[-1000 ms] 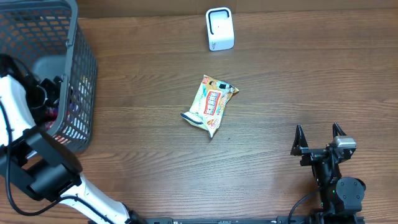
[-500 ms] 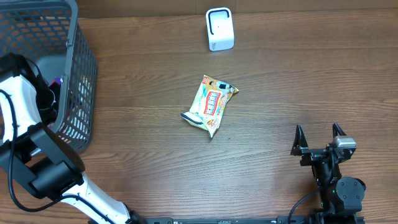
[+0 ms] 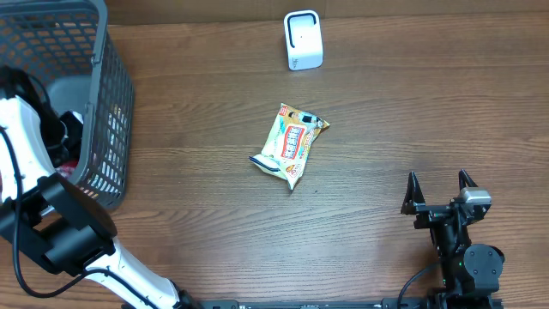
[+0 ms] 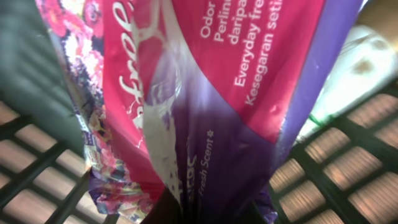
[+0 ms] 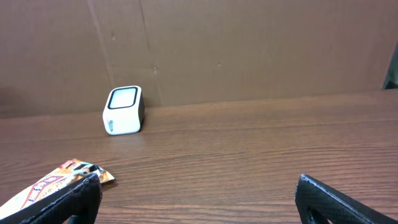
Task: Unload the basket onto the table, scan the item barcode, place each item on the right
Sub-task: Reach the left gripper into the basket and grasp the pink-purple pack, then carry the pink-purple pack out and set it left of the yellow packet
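At 9 o'clock, inside the dark mesh basket [image 3: 111, 94], the left gripper [image 4: 205, 214] is clamped tight on a glossy pouch [image 4: 205, 93]. It has a magenta front with white lettering, a purple lower half ("Fresh Scent" is printed there) and a floral strip down one edge. A yellow snack packet [image 3: 290, 144] lies at table centre, the white scanner [image 3: 302, 39] at 12 o'clock. At 4 o'clock the right gripper [image 3: 439, 190] rests spread wide, empty.

Left arm [image 3: 24, 142] reaches down, the left hand [image 4: 208, 211] pinched shut on a pink-and-purple packet [image 4: 205, 93]. Right arm [image 3: 467, 257] sits folded low at the near edge of the worktop [image 3: 386, 103], right hand [image 3: 437, 184] spread wide.
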